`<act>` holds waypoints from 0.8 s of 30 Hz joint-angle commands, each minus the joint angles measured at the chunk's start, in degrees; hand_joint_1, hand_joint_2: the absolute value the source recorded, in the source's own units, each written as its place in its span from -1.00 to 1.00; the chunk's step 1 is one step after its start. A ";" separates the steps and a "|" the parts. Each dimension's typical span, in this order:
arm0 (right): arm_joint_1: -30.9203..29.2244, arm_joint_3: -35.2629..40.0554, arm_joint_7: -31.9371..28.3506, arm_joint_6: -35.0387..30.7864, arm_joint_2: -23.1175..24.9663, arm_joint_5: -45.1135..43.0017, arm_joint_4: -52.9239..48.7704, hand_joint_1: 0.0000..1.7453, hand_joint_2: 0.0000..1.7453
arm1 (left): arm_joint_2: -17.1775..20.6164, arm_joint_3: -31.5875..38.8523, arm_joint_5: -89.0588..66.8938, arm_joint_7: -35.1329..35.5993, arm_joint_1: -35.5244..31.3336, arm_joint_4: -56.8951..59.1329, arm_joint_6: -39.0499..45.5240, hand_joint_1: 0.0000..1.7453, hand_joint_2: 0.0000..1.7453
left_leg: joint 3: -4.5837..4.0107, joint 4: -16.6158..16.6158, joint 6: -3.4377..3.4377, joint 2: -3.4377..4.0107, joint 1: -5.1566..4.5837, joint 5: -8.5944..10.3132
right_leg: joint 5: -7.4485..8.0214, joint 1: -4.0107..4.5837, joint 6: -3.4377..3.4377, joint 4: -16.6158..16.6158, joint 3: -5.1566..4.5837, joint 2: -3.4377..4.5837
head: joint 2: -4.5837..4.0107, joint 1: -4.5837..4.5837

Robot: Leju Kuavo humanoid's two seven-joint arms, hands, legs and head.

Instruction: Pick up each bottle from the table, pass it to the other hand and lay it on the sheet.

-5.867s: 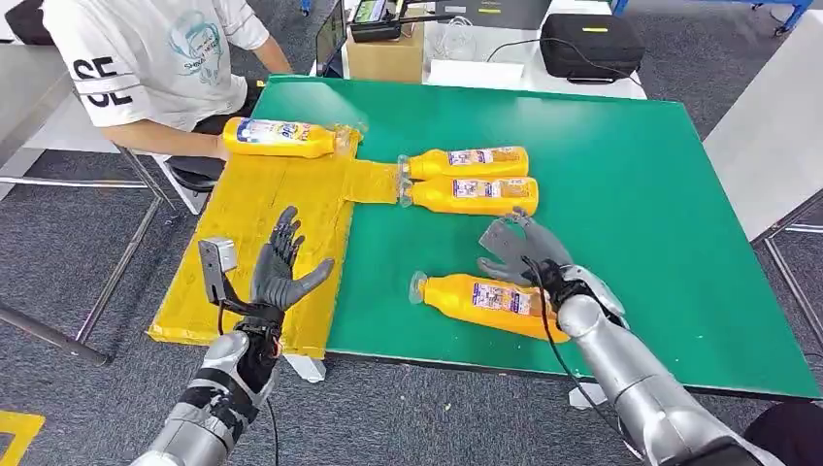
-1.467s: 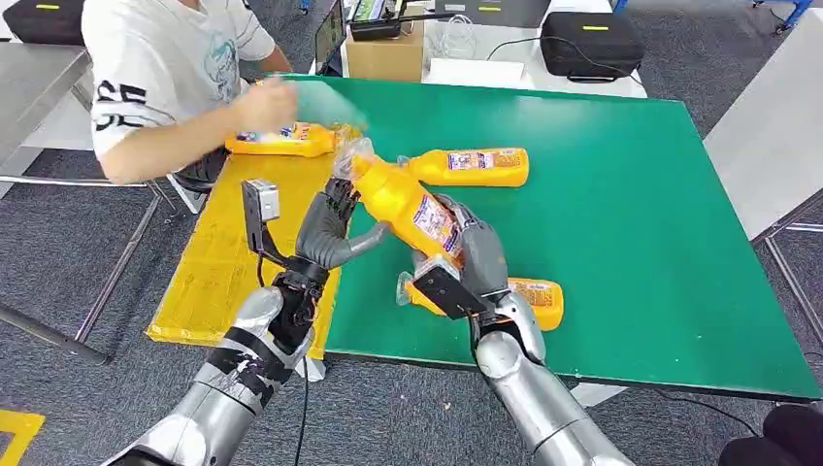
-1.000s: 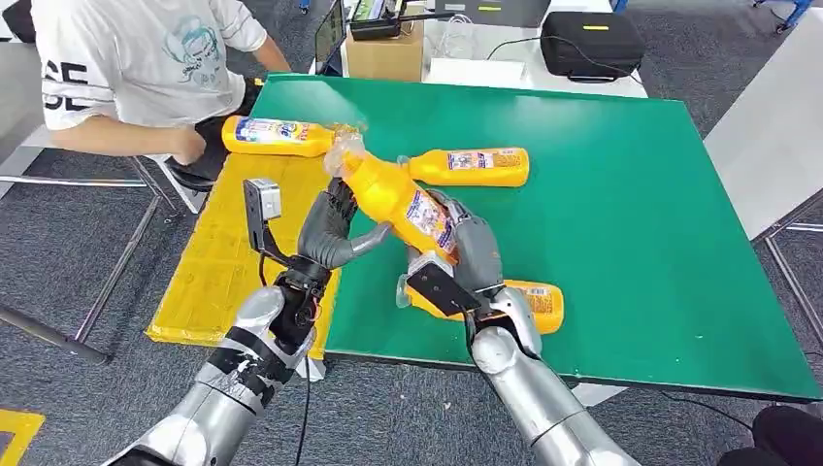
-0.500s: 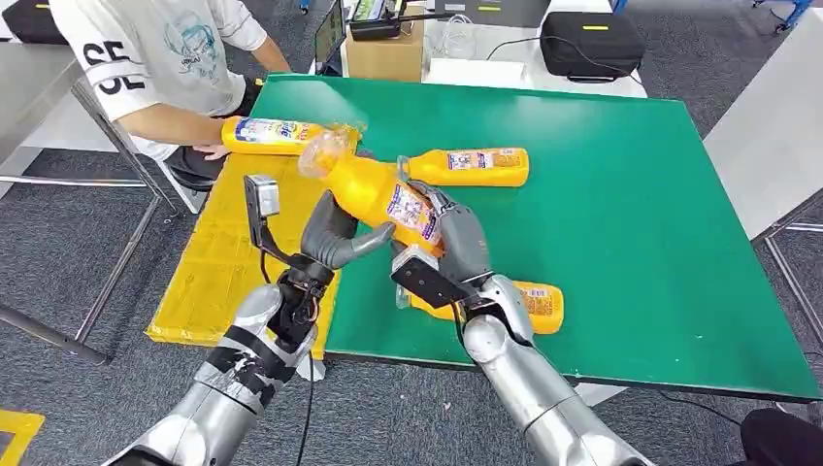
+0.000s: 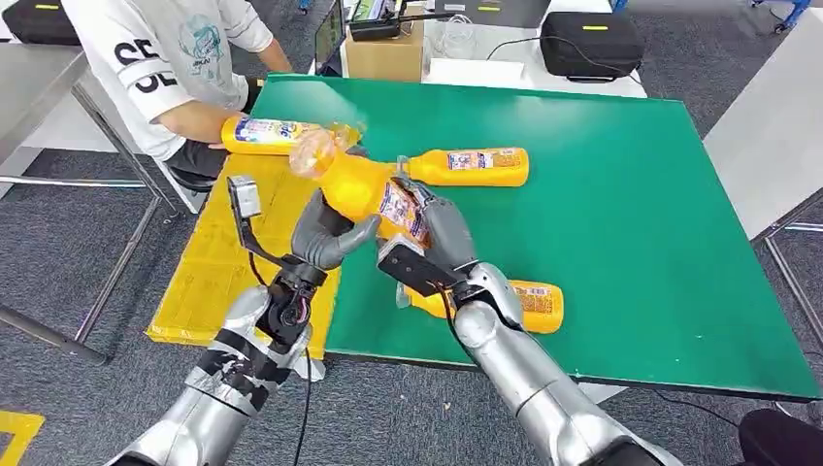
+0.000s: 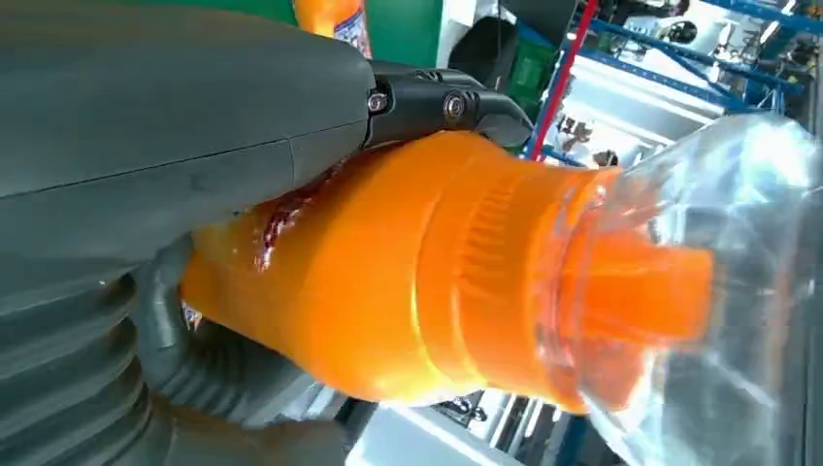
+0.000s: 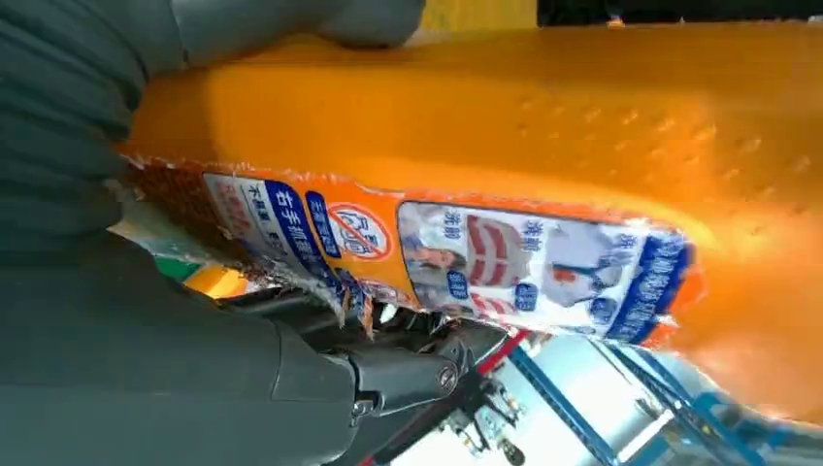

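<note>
2 hands meet on 1 orange bottle point(image 5: 374, 192) at the middle of my head view, held above the green bench point(image 5: 631, 204). My right hand point(image 5: 437, 238) clasps its labelled body while my left hand point(image 5: 325, 233) wraps the part nearer the cap, so I judge the hand-over is underway. Its cap tilts toward the yellow sheet point(image 5: 233, 252) at left, where the bottle must lie.

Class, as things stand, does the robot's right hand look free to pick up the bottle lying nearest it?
Probably not: the right hand grips the raised bottle together with the left hand, above the near bottle.
</note>
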 commanded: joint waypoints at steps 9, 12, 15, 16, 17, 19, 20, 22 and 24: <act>-2.61 1.05 0.27 0.95 0.06 -2.07 6.35 -1.00 1.00 | 0.84 0.75 0.01 -0.81 -0.65 1.21 2.16 1.00 1.00 | 0.16 -0.02 -0.06 0.07 0.02 -0.06 | -0.05 0.03 -0.08 -0.02 0.15 0.02 | 0.00 -0.02; -2.02 0.19 -0.11 1.18 0.01 -3.38 4.68 -1.00 1.00 | 0.56 1.35 -1.29 -1.96 -0.90 1.81 4.48 1.00 1.00 | 0.16 -0.01 -0.06 0.04 0.02 -0.06 | -0.06 0.04 -0.08 -0.02 0.15 0.00 | 0.00 0.00; -1.33 -0.52 -0.04 0.56 -0.14 -4.18 3.37 -1.00 1.00 | 0.50 2.34 -0.64 -2.06 -0.74 2.37 4.72 1.00 1.00 | 0.11 -0.02 -0.05 0.04 0.02 -0.04 | -0.04 0.03 -0.07 -0.03 0.10 0.00 | 0.00 -0.02; -0.75 -1.58 -0.13 -0.79 -0.02 -4.99 2.66 -1.00 1.00 | 0.62 2.70 -1.81 -3.45 -0.75 2.46 6.33 1.00 1.00 | 0.27 -0.01 -0.08 0.08 0.04 -0.12 | -0.11 0.06 -0.12 -0.01 0.25 0.01 | 0.00 0.00; -0.23 -2.34 -0.34 -1.36 -0.10 -5.83 1.90 -1.00 1.00 | 0.94 2.70 -4.06 -5.02 -1.02 2.73 8.78 1.00 1.00 | 0.21 -0.02 -0.07 0.05 0.03 -0.08 | -0.08 0.05 -0.10 -0.02 0.20 -0.01 | 0.00 0.00; 1.76 -4.71 -1.03 -3.43 -0.59 -8.26 -1.71 -1.00 1.00 | 1.74 3.27 -9.81 -8.28 -2.08 4.30 15.14 1.00 1.00 | 0.32 -0.03 -0.09 0.07 0.05 -0.13 | -0.12 0.07 -0.13 -0.04 0.31 0.00 | 0.00 -0.02; 2.84 -5.89 -1.35 -4.79 -0.85 -9.24 -3.98 -1.00 1.00 | 2.34 3.28 -14.49 -10.61 -2.86 5.43 19.65 1.00 1.00 | 0.21 -0.03 -0.07 0.02 0.04 -0.08 | -0.08 0.06 -0.10 -0.04 0.22 -0.04 | 0.00 0.00; 5.14 -7.35 -1.55 -4.88 -1.84 -11.17 -9.21 -1.00 1.00 | 3.22 4.36 -20.81 -13.05 -4.45 8.31 25.46 1.00 1.00 | 0.27 0.00 -0.09 0.02 0.07 -0.12 | -0.12 0.09 -0.13 -0.02 0.28 -0.05 | -0.02 -0.02; 6.57 -8.09 -0.98 -5.23 -2.43 -11.50 -12.49 -1.00 1.00 | 3.97 4.99 -25.44 -14.25 -5.41 10.19 28.68 1.00 1.00 | 0.09 -0.03 -0.06 -0.03 0.04 -0.02 | -0.04 0.05 -0.08 -0.03 0.09 -0.08 | 0.00 0.00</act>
